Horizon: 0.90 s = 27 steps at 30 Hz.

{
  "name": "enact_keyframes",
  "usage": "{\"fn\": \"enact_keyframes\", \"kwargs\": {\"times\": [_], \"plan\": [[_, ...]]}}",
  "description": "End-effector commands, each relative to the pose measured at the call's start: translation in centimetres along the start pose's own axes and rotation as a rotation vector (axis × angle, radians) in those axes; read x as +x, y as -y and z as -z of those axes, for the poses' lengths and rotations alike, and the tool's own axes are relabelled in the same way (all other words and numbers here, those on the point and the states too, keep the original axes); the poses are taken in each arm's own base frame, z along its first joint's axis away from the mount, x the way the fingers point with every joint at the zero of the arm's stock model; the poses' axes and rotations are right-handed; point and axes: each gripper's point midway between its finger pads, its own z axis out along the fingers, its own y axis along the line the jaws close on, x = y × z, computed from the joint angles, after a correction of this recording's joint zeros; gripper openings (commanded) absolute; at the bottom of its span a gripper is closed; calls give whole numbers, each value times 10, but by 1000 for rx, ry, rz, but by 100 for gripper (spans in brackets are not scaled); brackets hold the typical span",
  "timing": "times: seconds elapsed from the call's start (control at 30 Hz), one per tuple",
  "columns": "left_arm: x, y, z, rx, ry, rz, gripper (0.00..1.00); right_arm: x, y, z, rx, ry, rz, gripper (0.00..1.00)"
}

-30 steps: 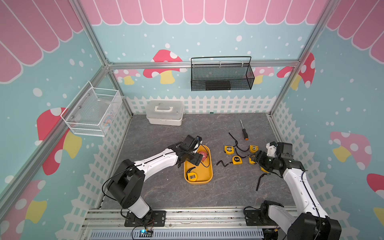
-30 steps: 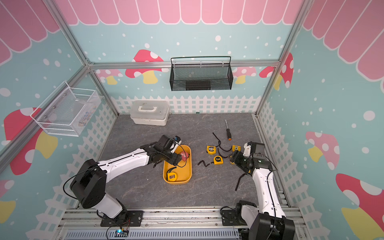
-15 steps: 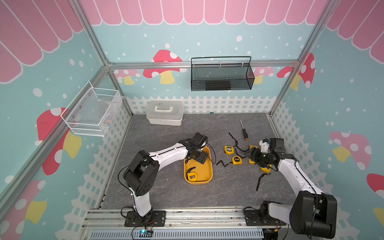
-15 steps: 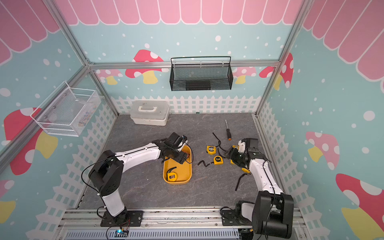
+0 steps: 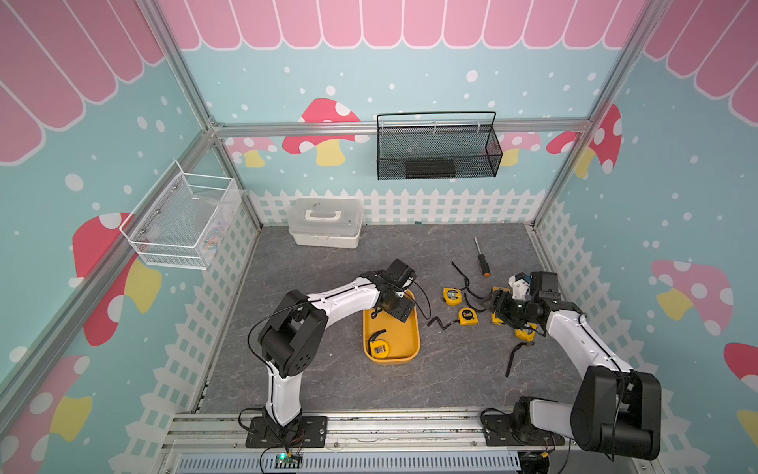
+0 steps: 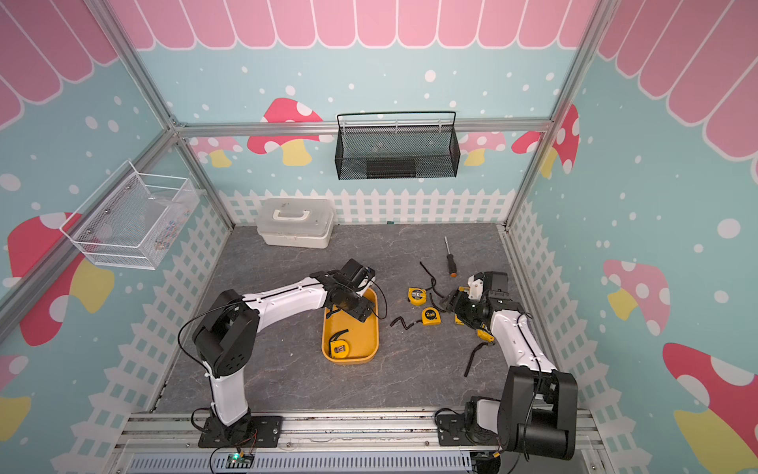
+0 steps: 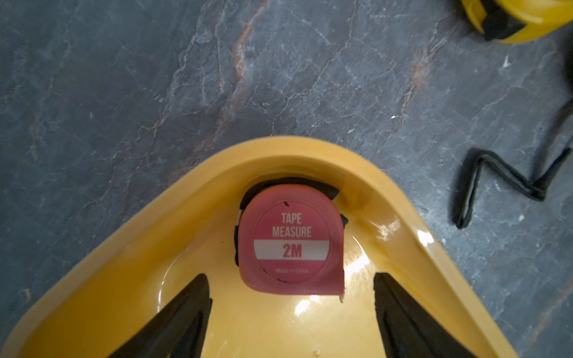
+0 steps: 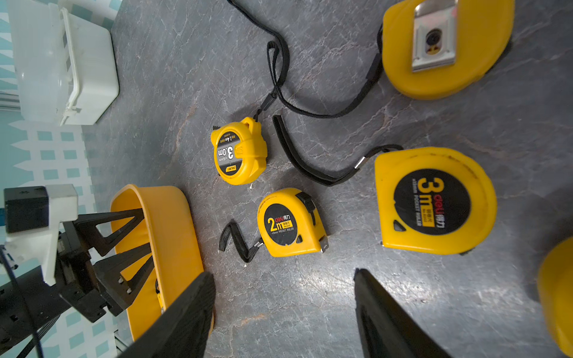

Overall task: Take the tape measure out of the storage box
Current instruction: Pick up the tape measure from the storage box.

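In both top views the yellow storage box point(image 5: 401, 338) lies on the grey table point(image 5: 328, 369) between the two arms. A yellow tape measure point(image 5: 379, 349) with a black strap lies at the box's near end. The left arm stretches its white forearm out from a raised elbow. The left gripper point(image 5: 400, 308) dips into the box's far end and hides what lies there. The right arm reaches forward with its wrist turned toward the box, and the right gripper point(image 5: 498, 303) hangs low over loose tape measures on the table beside it. At the back a white lidded case point(image 5: 326, 223) stands shut, and a black wire-mesh basket point(image 5: 439, 152) hangs on the wall; what it holds cannot be made out. In the left wrist view a red tape measure point(image 7: 291, 241), marked 2M, lies flat in a rounded corner of the storage box point(image 7: 217, 167), just beside the wall. The black fingers point(image 7: 183, 316) stand wide apart inside the box, one on each side of the red tape measure and clear of it. In the right wrist view the right fingers point(image 8: 384, 310) are spread wide over bare table and hold nothing. Beyond them lie a 2m tape measure point(image 8: 290, 223), a 3.0m tape measure point(image 8: 238, 153) and a larger 3m tape measure point(image 8: 434, 201), all outside the box.
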Motion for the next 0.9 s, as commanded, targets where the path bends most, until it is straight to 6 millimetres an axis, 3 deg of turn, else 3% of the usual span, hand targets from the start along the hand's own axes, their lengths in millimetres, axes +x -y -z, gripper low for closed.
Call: {"fn": "enact_keyframes", "kwargs": {"times": [0.0,0.53,0.87], "plan": [[1,0,-7,-14,-27,-30,83,-2,-6,0,-17,1,21,72],[6,-2,-22,10,-70,-22,72,3,-4,-4,-21,-18,15,72],[30,0,-15,29,-108,2,65,3,-3,-6,-22,-22,15,72]]}}
